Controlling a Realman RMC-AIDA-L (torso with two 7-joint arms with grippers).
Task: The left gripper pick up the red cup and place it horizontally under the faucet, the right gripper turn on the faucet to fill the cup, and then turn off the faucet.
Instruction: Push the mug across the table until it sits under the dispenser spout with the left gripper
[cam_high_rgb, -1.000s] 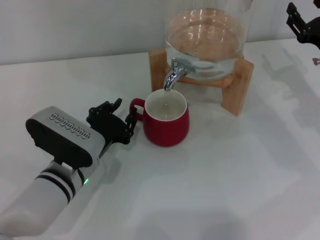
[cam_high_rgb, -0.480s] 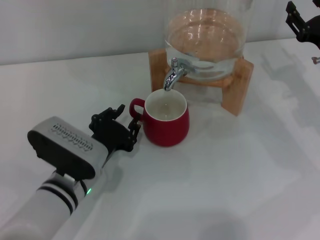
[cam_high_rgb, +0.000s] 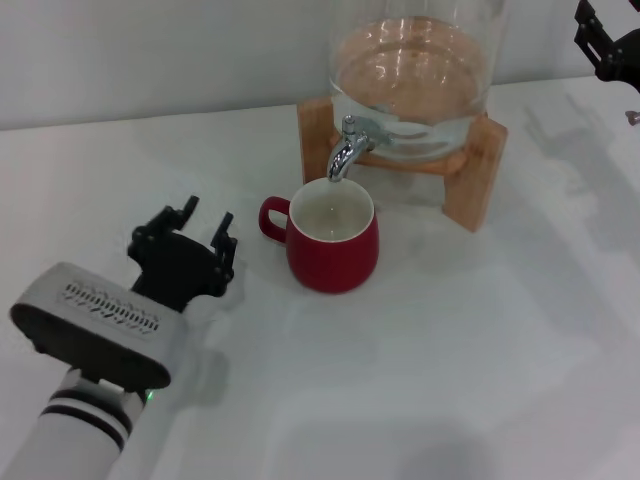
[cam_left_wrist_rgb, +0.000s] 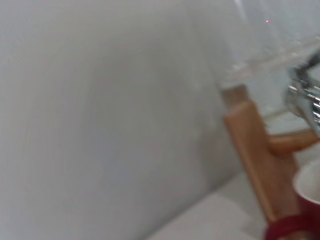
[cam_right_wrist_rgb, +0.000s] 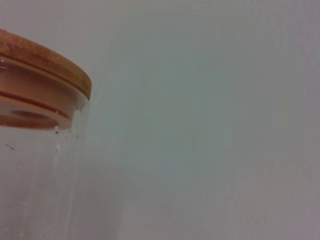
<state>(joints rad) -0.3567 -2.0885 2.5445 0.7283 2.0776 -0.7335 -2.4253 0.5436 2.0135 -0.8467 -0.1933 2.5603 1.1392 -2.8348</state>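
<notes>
The red cup (cam_high_rgb: 333, 243) stands upright on the white table, its mouth right under the spout of the chrome faucet (cam_high_rgb: 347, 150). Its handle (cam_high_rgb: 272, 217) points toward my left gripper (cam_high_rgb: 195, 224), which is open and empty a short way off to the left, touching nothing. My right gripper (cam_high_rgb: 606, 40) hangs high at the far right edge, well away from the faucet. The left wrist view catches the red cup (cam_left_wrist_rgb: 300, 222) at its edge, with the faucet (cam_left_wrist_rgb: 306, 96) beside it.
The faucet sits on a clear glass dispenser (cam_high_rgb: 415, 70) holding water, in a wooden stand (cam_high_rgb: 472, 180). The dispenser's wooden lid (cam_right_wrist_rgb: 45, 65) shows in the right wrist view. The white table (cam_high_rgb: 470, 350) runs on in front of and to the right of the cup.
My left gripper has pulled back from the cup's handle, moving left and toward the robot. The cup has stayed under the spout. The right gripper has hardly moved.
</notes>
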